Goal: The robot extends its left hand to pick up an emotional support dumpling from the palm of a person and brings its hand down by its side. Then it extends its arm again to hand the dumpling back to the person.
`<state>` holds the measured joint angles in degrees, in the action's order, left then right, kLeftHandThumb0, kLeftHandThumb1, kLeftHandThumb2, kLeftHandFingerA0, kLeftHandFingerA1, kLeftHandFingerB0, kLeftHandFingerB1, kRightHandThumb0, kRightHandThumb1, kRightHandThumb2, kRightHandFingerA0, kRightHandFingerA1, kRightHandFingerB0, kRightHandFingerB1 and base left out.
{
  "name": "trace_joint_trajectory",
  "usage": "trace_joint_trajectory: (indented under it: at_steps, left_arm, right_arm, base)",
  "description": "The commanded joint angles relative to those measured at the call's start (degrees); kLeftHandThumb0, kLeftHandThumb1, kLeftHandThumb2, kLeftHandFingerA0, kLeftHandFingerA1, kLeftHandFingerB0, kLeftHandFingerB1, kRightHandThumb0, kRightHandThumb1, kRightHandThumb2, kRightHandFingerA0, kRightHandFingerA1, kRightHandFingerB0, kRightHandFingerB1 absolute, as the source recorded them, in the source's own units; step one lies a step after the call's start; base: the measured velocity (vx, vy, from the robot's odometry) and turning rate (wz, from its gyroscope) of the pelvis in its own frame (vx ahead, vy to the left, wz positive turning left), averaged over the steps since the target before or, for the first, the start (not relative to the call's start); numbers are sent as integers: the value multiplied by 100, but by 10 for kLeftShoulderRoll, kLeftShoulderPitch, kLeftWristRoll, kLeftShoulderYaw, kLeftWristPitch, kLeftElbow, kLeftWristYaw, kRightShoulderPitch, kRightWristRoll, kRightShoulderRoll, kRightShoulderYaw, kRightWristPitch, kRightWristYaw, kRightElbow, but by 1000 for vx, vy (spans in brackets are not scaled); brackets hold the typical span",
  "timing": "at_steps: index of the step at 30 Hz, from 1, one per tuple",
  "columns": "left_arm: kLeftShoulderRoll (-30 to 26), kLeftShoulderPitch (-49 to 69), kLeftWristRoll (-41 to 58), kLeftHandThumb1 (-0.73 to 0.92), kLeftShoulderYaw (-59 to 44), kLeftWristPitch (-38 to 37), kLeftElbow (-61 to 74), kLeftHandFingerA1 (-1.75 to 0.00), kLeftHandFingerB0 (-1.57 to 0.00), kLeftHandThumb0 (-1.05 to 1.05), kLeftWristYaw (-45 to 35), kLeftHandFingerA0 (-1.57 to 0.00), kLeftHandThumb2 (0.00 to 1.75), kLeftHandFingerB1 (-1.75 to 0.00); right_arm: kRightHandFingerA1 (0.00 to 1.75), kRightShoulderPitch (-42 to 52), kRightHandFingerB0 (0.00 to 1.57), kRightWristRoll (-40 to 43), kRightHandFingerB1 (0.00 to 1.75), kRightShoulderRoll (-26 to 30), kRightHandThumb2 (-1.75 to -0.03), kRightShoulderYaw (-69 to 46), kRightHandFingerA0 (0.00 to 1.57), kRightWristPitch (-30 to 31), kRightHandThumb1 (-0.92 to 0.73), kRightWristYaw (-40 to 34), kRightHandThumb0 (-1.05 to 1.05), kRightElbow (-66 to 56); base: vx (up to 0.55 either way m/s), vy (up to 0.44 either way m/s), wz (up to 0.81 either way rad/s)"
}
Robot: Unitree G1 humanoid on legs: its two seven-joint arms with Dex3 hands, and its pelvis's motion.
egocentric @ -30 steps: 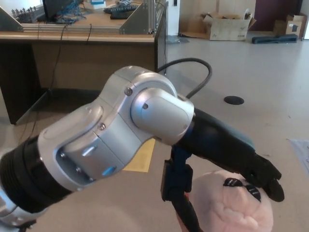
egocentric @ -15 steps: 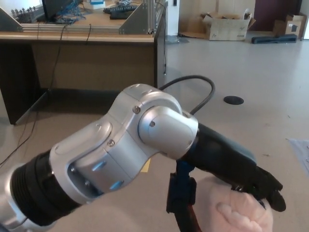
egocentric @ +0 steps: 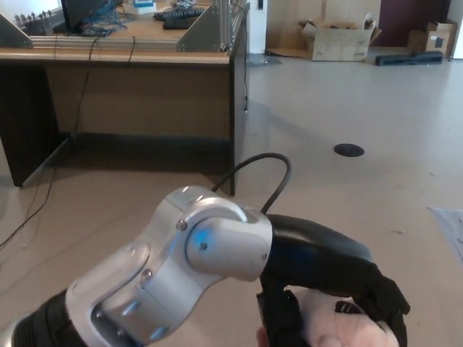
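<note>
Fingers of L hand wrapped round the plush dumpling low in view: carrying step w/ arm dropping, next re-extend arm to person w/o loosening grip.

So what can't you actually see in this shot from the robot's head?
- The dumpling: only its pale top shows; the left hand wraps over it and the bottom edge cuts off the rest.
- The left hand's fingertips run off the bottom edge.
- The right hand: not in the picture at all.
- The person: nobody clearly visible; only a sliver at the bottom edge, too little to tell.
- Items on the desk: too small and far to name.
</note>
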<state>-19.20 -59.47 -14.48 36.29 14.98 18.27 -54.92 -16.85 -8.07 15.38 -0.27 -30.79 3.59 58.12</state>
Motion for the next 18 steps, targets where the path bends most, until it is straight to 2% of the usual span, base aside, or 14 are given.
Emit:
trace_joint_trajectory:
  at_steps: [1, 2, 4, 5, 6, 7, 8, 9, 13, 14, 15, 16, 17, 18]
  left_arm:
    - [14, 44, -39, 74, -14, -70, -3, -117, -79, -32, 73, -83, 62, -53]
    - [15, 45, -41, 74, -15, -71, -4, -117, -79, -32, 73, -83, 62, -53]
    - [19, 67, -39, 73, -25, -99, -9, -129, -79, -32, 98, -87, 63, -50]
    - [29, 95, -36, 72, -38, -124, -14, -136, -86, -30, 133, -87, 63, -63]
    - [32, 101, -37, 72, -41, -129, -15, -136, -86, -30, 139, -87, 63, -63]
    - [38, 118, -42, 74, -49, -136, -13, -156, -82, -26, 156, -80, 70, -97]
    - [38, 118, -42, 74, -49, -136, -13, -156, -82, -26, 156, -80, 70, -97]
    - [39, 147, -60, 77, -63, -163, -12, -171, -62, -24, 197, -69, 66, -139]
    - [29, 176, -105, 79, -78, -233, -20, -170, -62, -24, 264, -73, 65, -131]
    - [18, 177, -124, 75, -88, -277, -33, -160, -71, -21, 299, -81, 69, -118]
    - [16, 177, -128, 73, -102, -302, -42, -170, -60, -16, 323, -77, 64, -138]
    - [17, 177, -126, 73, -110, -308, -45, -170, -60, -16, 331, -77, 64, -138]
    - [17, 173, -121, 78, -129, -308, -43, -174, -53, -12, 340, -72, 66, -155]
    - [17, 171, -118, 78, -142, -308, -43, -174, -53, -12, 347, -72, 66, -155]
  right_arm:
    - [63, -11, 72, -6, 54, 11, -60, -1, 92, -34, -67, -15, -40, 14]
    - [63, -12, 72, -6, 54, 11, -60, -1, 92, -35, -67, -16, -40, 15]
    - [59, -17, 70, 9, 52, 5, -59, -11, 83, -50, -64, -4, -36, 24]
    - [54, -21, 73, 3, 49, 4, -61, -10, 85, -36, -68, -17, -44, 26]
    - [54, -22, 73, -1, 49, 4, -61, -9, 85, -31, -68, -22, -44, 26]
    - [59, -22, 66, 8, 49, 1, -60, -13, 81, -20, -66, -13, -39, 24]
    - [59, -22, 66, 8, 49, 1, -60, -13, 81, -20, -66, -13, -39, 24]
    - [53, -22, 50, 31, 44, -7, -58, -25, 66, 6, -58, 11, -48, 19]
    - [49, -23, 51, 57, 40, -15, -59, -43, 63, 26, -60, 39, -52, 20]
    - [59, -20, 35, 56, 47, -14, -82, -44, 59, 25, -49, 38, -58, 16]
    - [48, -21, 45, 55, 35, -15, -58, -46, 72, 29, -58, 33, -45, 14]
    - [48, -22, 45, 54, 35, -16, -58, -47, 72, 33, -58, 31, -45, 14]
    - [46, -25, 46, 50, 35, -16, -58, -45, 71, 35, -59, 25, -42, 14]
    - [46, -27, 46, 46, 35, -16, -58, -44, 71, 36, -59, 21, -42, 13]
  base:
    - [0, 0, 0]
    - [0, 0, 0]
    - [0, 0, 0]
    - [0, 0, 0]
    - [0, 0, 0]
    - [0, 0, 0]
    - [0, 0, 0]
    - [0, 0, 0]
    - [0, 0, 0]
    - [0, 0, 0]
    - [0, 0, 0]
    - [0, 0, 0]
    - [0, 0, 0]
    - [0, 0, 0]
